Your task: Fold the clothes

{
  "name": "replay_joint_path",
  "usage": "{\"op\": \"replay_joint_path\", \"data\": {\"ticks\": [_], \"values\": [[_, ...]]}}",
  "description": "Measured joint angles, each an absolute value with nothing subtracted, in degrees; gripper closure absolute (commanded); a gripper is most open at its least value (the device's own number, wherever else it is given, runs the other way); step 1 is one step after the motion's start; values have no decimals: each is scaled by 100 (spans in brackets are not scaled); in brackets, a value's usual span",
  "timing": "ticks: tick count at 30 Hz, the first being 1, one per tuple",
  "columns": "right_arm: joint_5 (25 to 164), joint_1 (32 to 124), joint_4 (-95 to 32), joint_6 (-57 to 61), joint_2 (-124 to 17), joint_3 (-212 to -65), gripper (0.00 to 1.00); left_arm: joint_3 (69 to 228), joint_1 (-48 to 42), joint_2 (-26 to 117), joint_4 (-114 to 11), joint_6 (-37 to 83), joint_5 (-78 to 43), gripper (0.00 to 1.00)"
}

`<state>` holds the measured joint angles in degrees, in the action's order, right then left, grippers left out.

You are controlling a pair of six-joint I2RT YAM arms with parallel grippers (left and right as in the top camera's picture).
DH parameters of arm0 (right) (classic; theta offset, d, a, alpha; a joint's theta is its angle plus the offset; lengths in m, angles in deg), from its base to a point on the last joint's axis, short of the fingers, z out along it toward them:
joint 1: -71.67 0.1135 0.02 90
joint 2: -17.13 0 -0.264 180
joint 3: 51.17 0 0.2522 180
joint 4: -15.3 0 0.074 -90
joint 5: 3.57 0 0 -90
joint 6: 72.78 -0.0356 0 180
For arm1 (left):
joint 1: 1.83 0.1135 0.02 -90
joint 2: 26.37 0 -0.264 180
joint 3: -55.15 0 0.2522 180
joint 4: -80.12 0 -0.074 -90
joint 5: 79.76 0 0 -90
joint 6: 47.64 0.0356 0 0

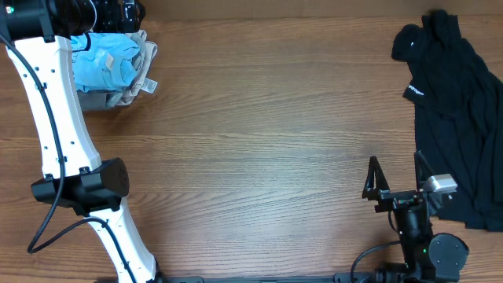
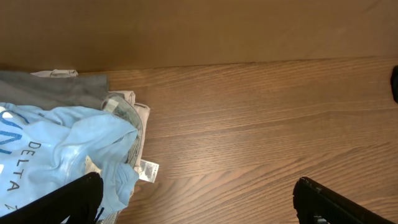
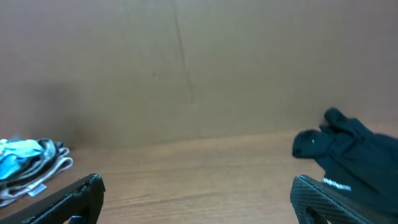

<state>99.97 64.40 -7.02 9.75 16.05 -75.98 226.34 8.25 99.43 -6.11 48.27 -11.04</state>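
Your left gripper [image 2: 199,183] hangs wide open and empty beside the crumpled blue T-shirt [image 2: 74,146]; only its wrist view shows the "DELTA" lettering. Your right gripper [image 1: 396,174] is spread open too, just beside the black garment [image 1: 460,118], seen whole only from overhead.

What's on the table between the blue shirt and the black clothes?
Nothing: the overhead view shows only bare wooden table between the blue shirt and black garment.

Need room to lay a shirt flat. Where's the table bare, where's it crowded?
The wide middle of the table is bare, between the blue T-shirt pile at far left and the black garment along the right edge. Crowded: the far-left corner, under the left arm, and around the right gripper.
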Motion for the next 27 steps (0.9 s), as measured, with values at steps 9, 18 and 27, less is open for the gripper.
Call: {"op": "replay_joint_path", "data": {"ticks": [9, 18, 27], "values": [[9619, 6545, -677, 978, 1629, -7287, 0, 22634, 825, 9943, -614, 4827, -1104, 0], [9560, 6545, -618, 978, 1629, -6916, 0, 22634, 825, 9943, -614, 4827, -1106, 0], [9367, 6551, -306, 975, 1629, -6599, 0, 22634, 825, 9943, -614, 4827, -1106, 0]]}}
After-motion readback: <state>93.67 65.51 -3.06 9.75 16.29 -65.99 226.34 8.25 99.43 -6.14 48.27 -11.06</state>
